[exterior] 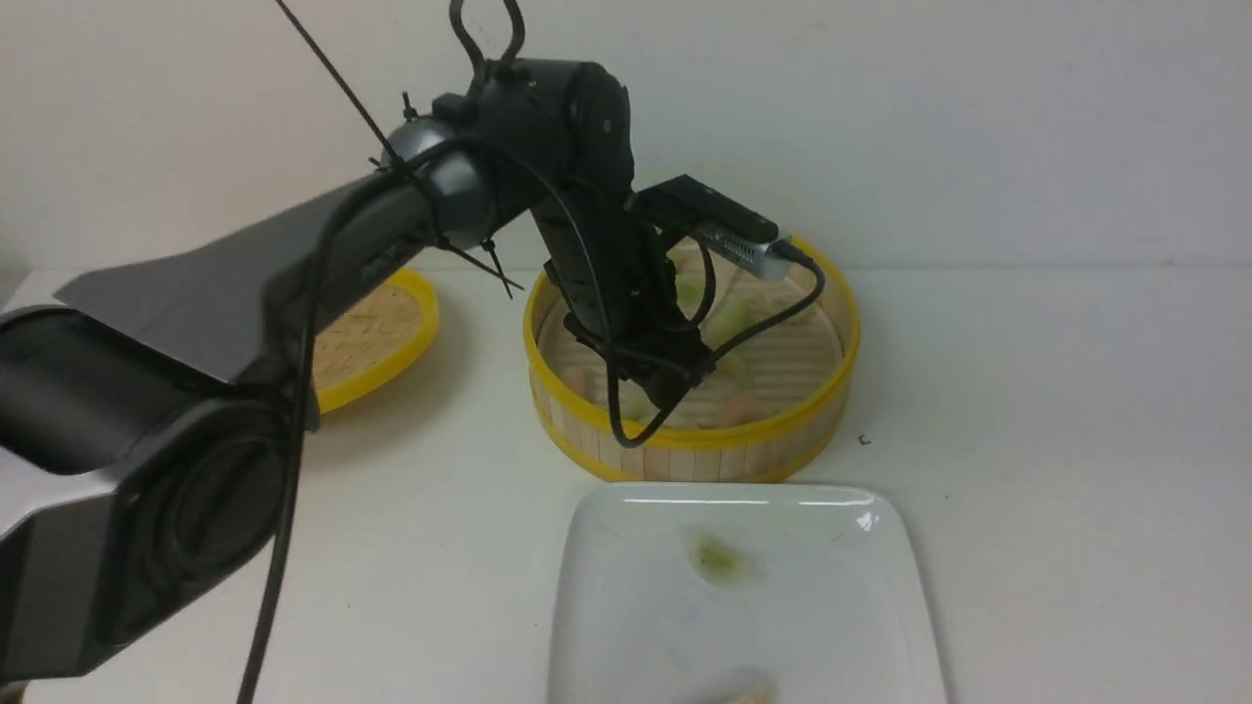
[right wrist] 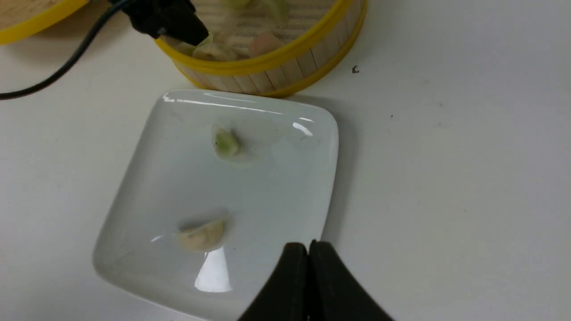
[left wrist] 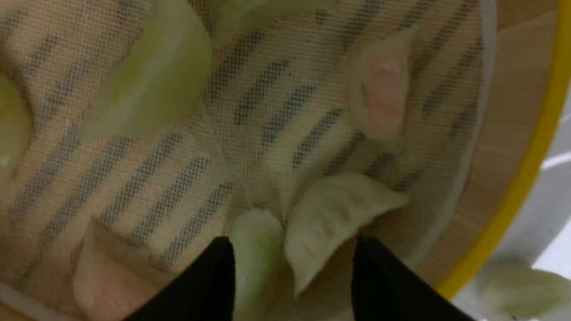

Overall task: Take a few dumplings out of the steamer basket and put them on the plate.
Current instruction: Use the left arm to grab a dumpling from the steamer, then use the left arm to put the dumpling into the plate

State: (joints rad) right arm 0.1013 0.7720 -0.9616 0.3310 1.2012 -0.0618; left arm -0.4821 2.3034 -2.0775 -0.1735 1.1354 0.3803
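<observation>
The steamer basket [exterior: 694, 442] stands mid-table, and my left gripper [exterior: 675, 383] reaches down inside it. In the left wrist view that gripper [left wrist: 292, 249] is open, its black fingertips [left wrist: 221, 267] either side of two dumplings: a pale green one [left wrist: 256, 249] and a whitish one [left wrist: 334, 218]. More dumplings lie on the mesh floor, some green [left wrist: 151, 76], some pinkish [left wrist: 383, 93]. The white plate [exterior: 636, 606] sits in front of the basket and holds a green dumpling [right wrist: 226, 142] and a pale one [right wrist: 203, 234]. My right gripper [right wrist: 308, 247] is shut and empty above the plate's [right wrist: 267, 187] edge.
The shallow yellow-rimmed lid [exterior: 377, 337] lies left of the basket, partly hidden behind my left arm. The arm's black cable [right wrist: 67, 62] trails over the table beside the basket [right wrist: 267, 62]. A small dark speck [exterior: 863, 440] marks the table right of the basket.
</observation>
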